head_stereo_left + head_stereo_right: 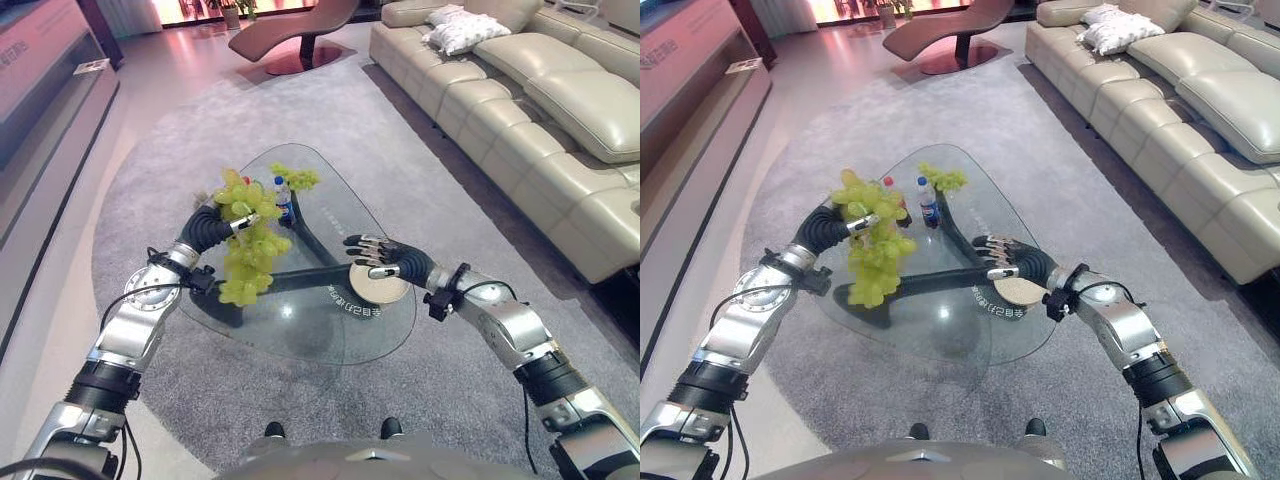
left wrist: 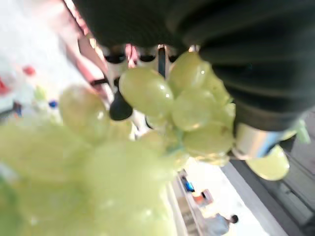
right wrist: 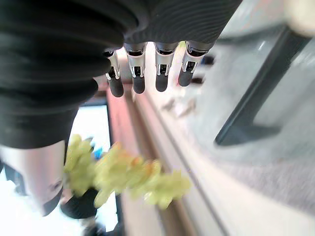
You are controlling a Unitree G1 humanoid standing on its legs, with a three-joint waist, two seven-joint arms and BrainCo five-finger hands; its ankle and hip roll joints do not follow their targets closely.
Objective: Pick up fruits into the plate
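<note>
My left hand [image 1: 222, 226] is shut on a large bunch of green grapes [image 1: 250, 252], held in the air above the left part of the glass table [image 1: 300, 335]. From the left wrist the grapes [image 2: 162, 98] hang right against the palm. A round tan plate [image 1: 388, 291] lies on the table's right side. High above the table hovers my right hand [image 1: 385, 258], open, with its fingers [image 3: 147, 73] straight and holding nothing. Across the table, the right wrist view shows the lifted grapes [image 3: 128, 177]. A smaller green bunch [image 1: 298, 178] lies at the table's far end.
A small bottle with a blue label [image 1: 284, 200] stands on the table behind the held bunch. A dark frame [image 1: 310, 278] runs under the glass. A beige sofa [image 1: 540, 110] lines the right side and a lounge chair [image 1: 300, 30] stands at the back on the grey rug.
</note>
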